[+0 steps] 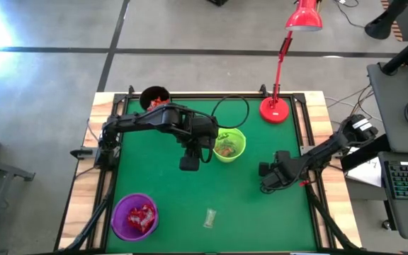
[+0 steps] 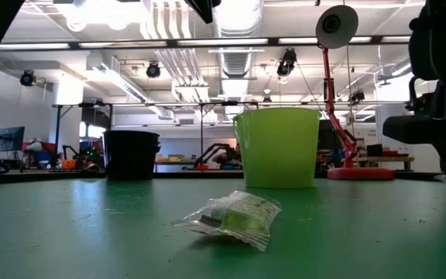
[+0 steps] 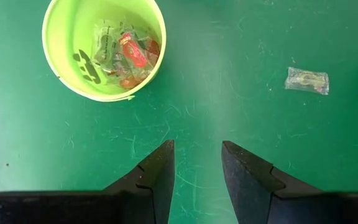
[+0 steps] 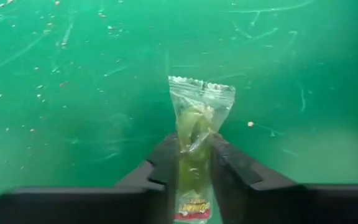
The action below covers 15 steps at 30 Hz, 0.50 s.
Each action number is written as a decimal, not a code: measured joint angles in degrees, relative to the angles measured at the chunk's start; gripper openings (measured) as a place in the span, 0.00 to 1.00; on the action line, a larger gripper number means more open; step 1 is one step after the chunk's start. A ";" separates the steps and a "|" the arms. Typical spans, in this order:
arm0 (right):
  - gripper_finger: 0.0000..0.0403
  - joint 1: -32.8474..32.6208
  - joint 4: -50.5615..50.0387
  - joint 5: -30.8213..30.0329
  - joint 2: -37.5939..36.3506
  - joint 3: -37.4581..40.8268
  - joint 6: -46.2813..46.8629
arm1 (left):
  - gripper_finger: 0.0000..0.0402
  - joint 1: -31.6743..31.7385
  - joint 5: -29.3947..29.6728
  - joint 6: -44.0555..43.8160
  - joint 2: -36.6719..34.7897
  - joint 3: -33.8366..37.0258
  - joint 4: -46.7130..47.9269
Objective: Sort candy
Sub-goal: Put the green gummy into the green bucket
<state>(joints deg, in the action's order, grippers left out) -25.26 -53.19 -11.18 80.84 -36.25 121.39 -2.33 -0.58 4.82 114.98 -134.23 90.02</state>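
A: What was the pose of each arm, referenced to the green cup [image 1: 229,144]?

B: The left arm reached across the green worktop [image 1: 168,198] from the black cup's [image 1: 154,98] side. Its left tool [image 1: 188,163] hung above the mat just beside the green cup. In the left wrist view its fingers [image 3: 157,174] stood apart with bare mat between them. The right arm came in from the worktop edge on the far side of the green cup from the left arm. Its right tool [image 1: 266,177] was down near the mat, well apart from the cup.

A: What did the right tool hold?

B: In the right wrist view its right tool [image 4: 194,168] was clamped on a clear-wrapped green candy [image 4: 196,134]. The wrapper stood between the two fingers and its free end projected forward past the tips.

A: Where was the remaining candy?

B: One loose clear-wrapped piece [image 1: 210,217] lay flat on the mat, between the green cup and the worktop's near edge, apart from both tools. The green cup held mixed pieces [image 3: 122,53], pale and red. The purple cup [image 1: 134,216] held red pieces [image 1: 141,217], and the black cup showed red pieces as well.
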 joint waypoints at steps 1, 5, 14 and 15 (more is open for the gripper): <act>0.15 0.02 -0.03 0.01 0.00 -0.16 -0.91 | 0.29 0.00 0.00 0.00 0.00 0.00 0.00; 0.04 0.01 -0.75 -0.12 0.07 -1.30 -3.20 | 0.29 0.00 0.00 0.00 0.00 0.00 0.00; 0.03 -0.35 -9.27 1.13 -0.45 -9.62 -10.89 | 0.29 0.01 0.00 -0.07 0.00 0.00 0.00; 0.03 -0.42 -10.78 0.76 -0.76 -11.03 -11.57 | 0.29 0.00 0.00 -0.33 0.00 0.00 0.00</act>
<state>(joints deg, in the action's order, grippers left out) -25.67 -63.97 -10.42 80.08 -47.28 109.83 -2.33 -0.58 4.49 114.98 -134.23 90.02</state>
